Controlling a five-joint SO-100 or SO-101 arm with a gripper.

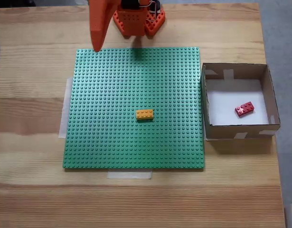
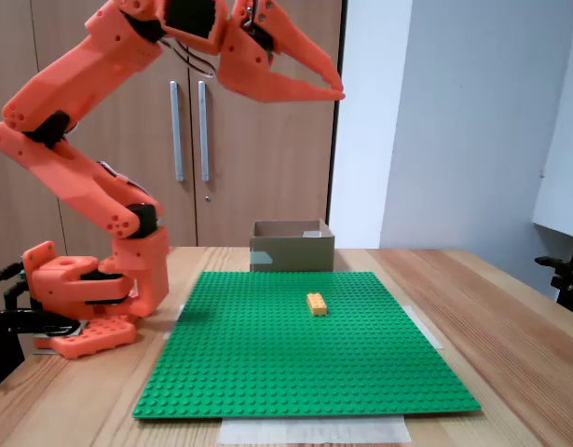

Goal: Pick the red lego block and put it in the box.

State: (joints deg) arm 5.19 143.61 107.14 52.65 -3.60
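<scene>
so the red lego block is already lying flat on the white bottom of the box, out at 3 o'clock from the green baseplate in a fixed view, so I'd call the drop done. My jaws hang high over the desk, tips nearly closed and holding nothing, which makes sense with nothing left to carry. The yellow-orange brick sits near the middle of the plate and it's not my target, so I'm well clear of it
</scene>
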